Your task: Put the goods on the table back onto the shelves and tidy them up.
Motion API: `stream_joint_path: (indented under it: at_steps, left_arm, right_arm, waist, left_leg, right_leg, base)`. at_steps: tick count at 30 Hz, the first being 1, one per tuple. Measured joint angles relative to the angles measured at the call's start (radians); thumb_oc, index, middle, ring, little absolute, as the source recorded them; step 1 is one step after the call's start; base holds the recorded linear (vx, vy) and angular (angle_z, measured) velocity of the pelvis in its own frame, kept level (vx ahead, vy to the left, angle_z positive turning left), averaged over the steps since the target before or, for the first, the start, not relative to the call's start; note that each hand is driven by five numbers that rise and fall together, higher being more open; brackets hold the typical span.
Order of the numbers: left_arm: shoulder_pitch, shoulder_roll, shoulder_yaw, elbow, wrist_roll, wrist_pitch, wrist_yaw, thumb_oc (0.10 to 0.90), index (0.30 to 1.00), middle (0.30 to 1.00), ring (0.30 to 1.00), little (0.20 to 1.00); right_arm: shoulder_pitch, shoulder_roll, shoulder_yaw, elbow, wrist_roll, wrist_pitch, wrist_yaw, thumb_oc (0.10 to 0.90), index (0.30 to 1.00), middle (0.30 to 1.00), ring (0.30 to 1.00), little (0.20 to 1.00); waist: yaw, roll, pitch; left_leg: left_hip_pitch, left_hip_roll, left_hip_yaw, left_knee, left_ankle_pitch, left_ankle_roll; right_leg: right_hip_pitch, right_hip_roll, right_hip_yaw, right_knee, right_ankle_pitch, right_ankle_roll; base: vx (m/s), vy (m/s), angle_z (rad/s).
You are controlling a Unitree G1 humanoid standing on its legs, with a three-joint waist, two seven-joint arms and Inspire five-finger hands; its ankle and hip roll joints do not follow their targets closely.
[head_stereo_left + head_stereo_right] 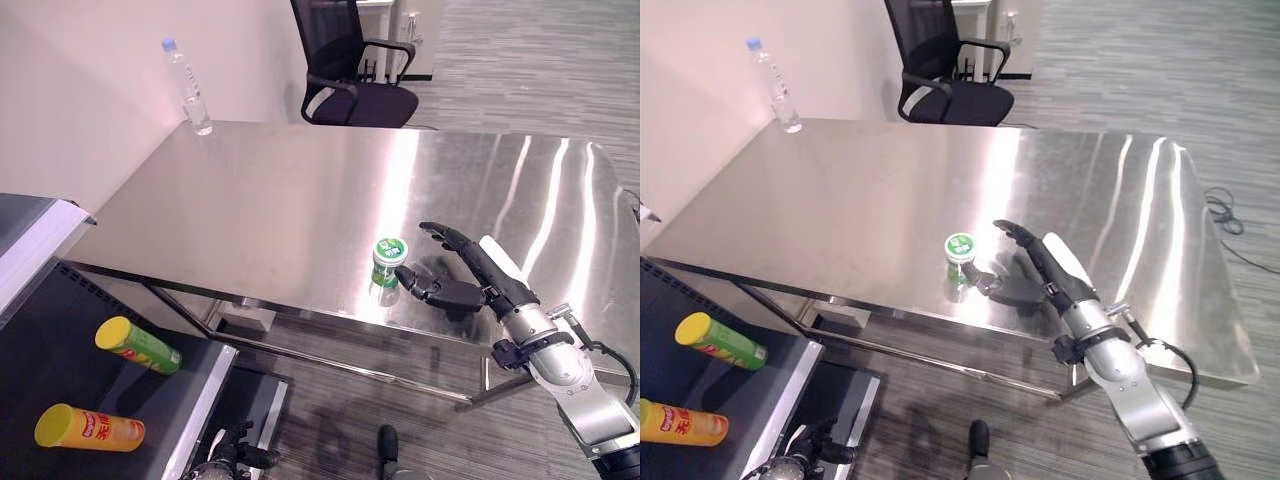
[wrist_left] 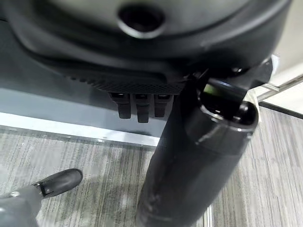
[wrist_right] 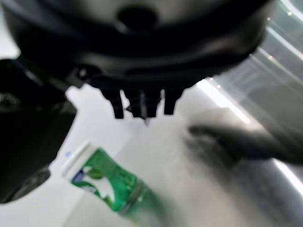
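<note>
Steel table (image 1: 300,200) bearing one green cup (image 1: 386,262), one water bottle (image 1: 187,87); our right hand (image 1: 455,275) spreading open beside cup, gripping nothing; two canisters (image 1: 137,345) standing on shelf (image 1: 60,350) beside table.

The yellow can (image 1: 680,424) on the shelf is cut off by the frame's edge.

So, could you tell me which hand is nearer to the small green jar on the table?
The right hand: it is open right beside the green jar on the table's front edge. The left hand hangs low by the floor, below the table.
</note>
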Motion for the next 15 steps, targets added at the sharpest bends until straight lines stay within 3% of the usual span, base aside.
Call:
stream_joint_path:
  at_steps: [15]
  left_arm:
    - [0.027,-0.001,0.002,0.0,-0.002,0.0,0.016,0.8,0.9,0.9,0.9,0.9]
  right_arm:
    - [-0.001,0.001,-0.014,0.073,-0.065,0.001,-0.031,0.8,0.9,0.9,0.9,0.9]
  waist:
    - [0.024,-0.025,0.03]
  left_leg:
    - [-0.006,0.0,-0.051,0.0,0.007,0.003]
  right_leg:
    - [0.024,-0.016,-0.05,-0.006,-0.009,0.006]
  base:
    - [0.01,0.004,0.1]
